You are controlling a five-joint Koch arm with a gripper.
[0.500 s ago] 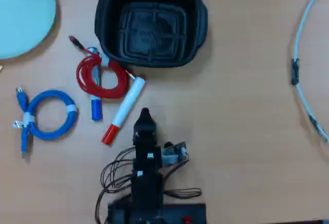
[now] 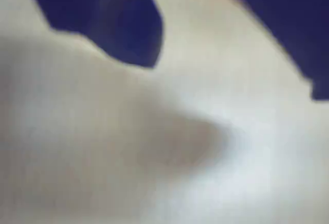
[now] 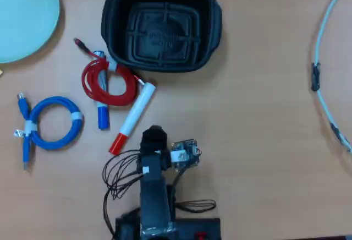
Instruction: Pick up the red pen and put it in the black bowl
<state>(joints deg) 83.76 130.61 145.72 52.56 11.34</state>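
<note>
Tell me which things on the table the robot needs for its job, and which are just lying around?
Needed:
- red pen, lying on the table
- black bowl, nothing in it
- gripper, beside the pen, not touching it

Just lying around:
- blue-capped marker
- coiled red cable
- coiled blue cable
- pale blue plate
- white cable at the right edge

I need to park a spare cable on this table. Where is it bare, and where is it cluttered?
Bare wood runs from the black bowl across to the pale hose at the overhead view's right edge. It is crowded left of the bowl: the red cable, blue-capped marker, red pen and blue cable lie close together.
</note>
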